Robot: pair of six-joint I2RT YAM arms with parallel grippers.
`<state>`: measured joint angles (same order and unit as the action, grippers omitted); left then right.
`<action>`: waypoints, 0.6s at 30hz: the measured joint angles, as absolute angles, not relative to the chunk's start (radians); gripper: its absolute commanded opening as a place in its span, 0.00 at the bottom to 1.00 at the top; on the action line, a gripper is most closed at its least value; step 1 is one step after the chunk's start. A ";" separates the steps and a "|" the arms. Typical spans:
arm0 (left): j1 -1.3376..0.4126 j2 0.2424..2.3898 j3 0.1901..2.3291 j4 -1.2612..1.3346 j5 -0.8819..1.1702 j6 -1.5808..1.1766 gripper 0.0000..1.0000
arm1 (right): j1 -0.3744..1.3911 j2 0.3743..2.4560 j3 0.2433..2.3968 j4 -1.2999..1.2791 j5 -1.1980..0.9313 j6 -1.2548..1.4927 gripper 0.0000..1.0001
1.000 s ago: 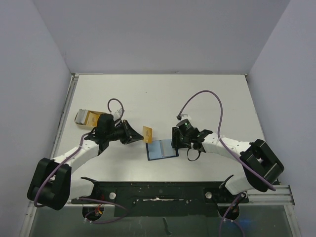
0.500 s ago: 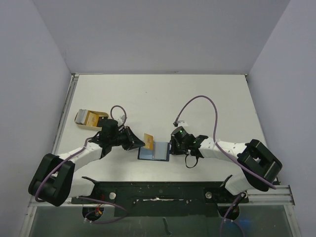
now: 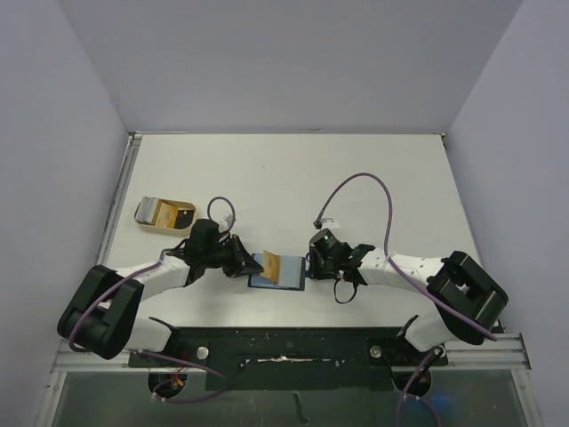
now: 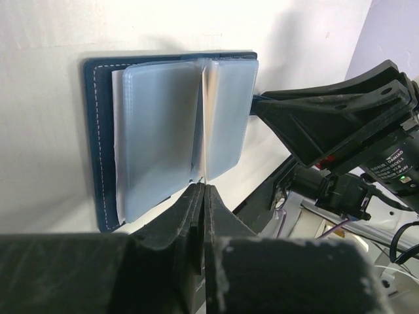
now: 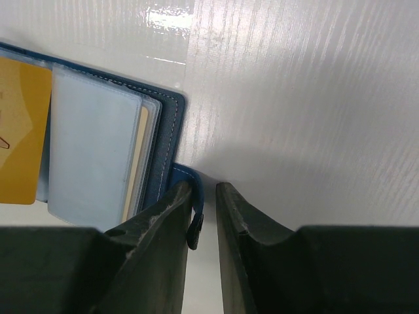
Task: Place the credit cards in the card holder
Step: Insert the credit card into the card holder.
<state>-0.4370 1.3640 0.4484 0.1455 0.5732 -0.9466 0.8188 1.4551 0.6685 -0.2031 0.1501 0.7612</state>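
two end effectors meet at the open card holder (image 3: 278,271): left end effector (image 3: 252,264) clenched on the gold card (image 3: 269,264), right end effector (image 5: 204,209) part open around the holder's snap tab (image 5: 194,226).

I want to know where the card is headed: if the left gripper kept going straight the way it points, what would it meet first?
Most likely the open card holder: the left gripper, shut on the gold card, points at its clear sleeves. Depth is unclear.

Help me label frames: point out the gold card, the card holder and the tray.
gold card (image 3: 272,264), top view, its face.
card holder (image 5: 163,154), right wrist view, navy cover edge.
tray (image 3: 142,213), top view, left rim.
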 measured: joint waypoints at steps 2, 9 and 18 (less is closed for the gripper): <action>-0.437 1.369 0.448 0.151 0.583 -0.945 0.00 | 0.819 1.455 0.669 -0.203 0.150 0.761 0.23; -0.437 1.378 0.448 0.170 0.600 -0.931 0.00 | 0.819 1.455 0.669 -0.203 0.150 0.761 0.23; -0.438 1.407 0.447 0.178 0.608 -0.904 0.00 | 0.819 1.455 0.669 -0.203 0.150 0.761 0.24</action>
